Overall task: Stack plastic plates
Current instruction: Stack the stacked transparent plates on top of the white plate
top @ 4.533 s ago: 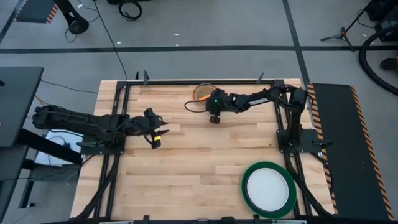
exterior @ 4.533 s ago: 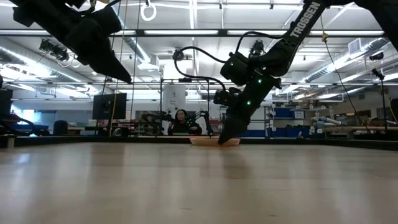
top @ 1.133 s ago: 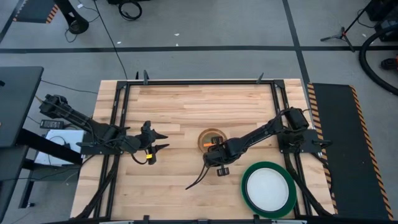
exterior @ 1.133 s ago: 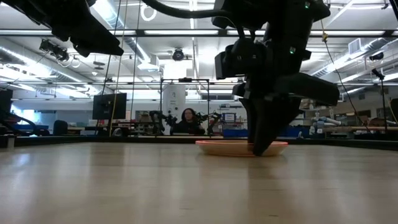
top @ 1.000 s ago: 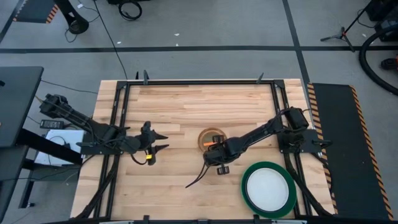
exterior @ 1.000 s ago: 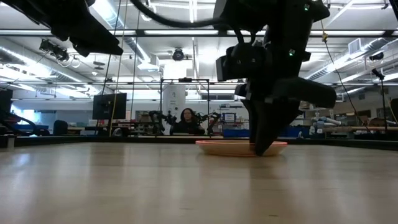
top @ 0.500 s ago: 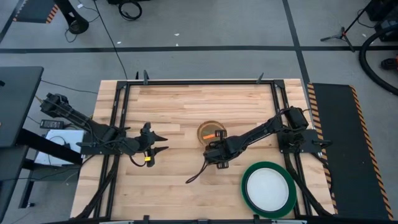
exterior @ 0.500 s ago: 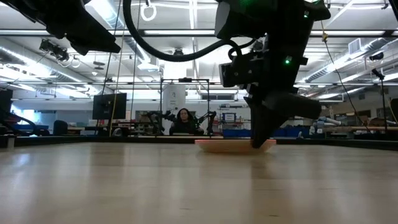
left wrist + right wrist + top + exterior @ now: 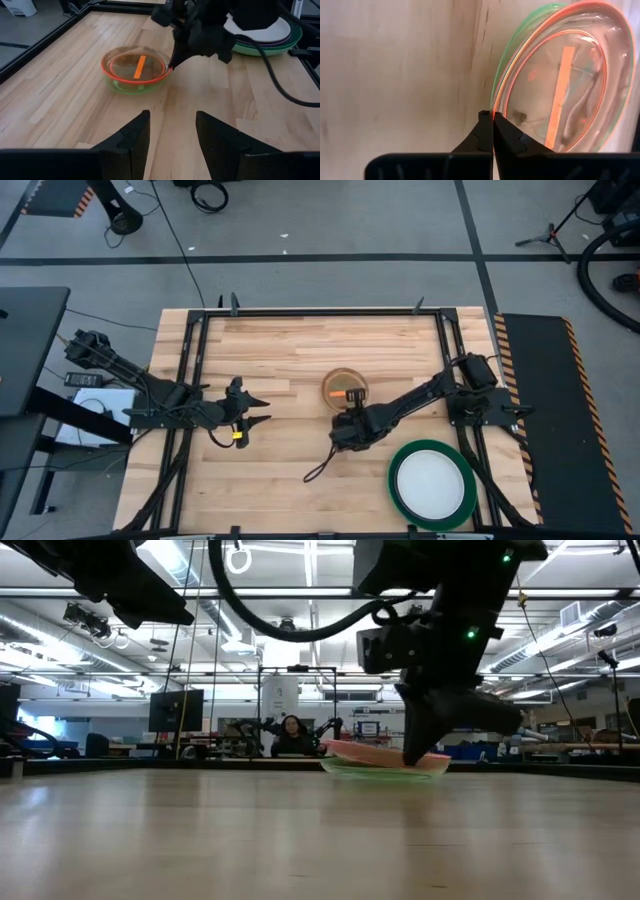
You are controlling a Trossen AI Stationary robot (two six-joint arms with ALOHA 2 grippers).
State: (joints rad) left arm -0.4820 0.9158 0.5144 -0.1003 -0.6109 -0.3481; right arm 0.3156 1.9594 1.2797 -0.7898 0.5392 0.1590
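Green-rimmed and nearest the front edge, the big stack point(image 9: 431, 483) sits at the table's front right corner: a dark green plate point(image 9: 397, 462) at the rim, a purple edge peeking out in the left wrist view, and a white plate point(image 9: 431, 486) on top. Just up from it and toward the middle, the right gripper point(image 9: 347, 421) is down at the table point(image 9: 280, 350), its fingers point(image 9: 487, 131) pinched together on the near rim of the small translucent pair. Look at that grip: in the right wrist view the tips meet right at the orange-pink edge. The pink plate point(image 9: 135, 64) is on top with an orange strip point(image 9: 139, 66) showing through it, and the small green plate point(image 9: 132, 87) sits under it. From table height, the pink one is tilted, its left side raised off the green one, which lies flat on the wood. Over on the left side, well apart from all this, the left gripper point(image 9: 246, 416) hovers above the boards with its fingers point(image 9: 132, 135) partly open and nothing between them, pointed toward the small plates. Beyond the far edge, a person point(image 9: 290, 736) sits at a workstation in the room.
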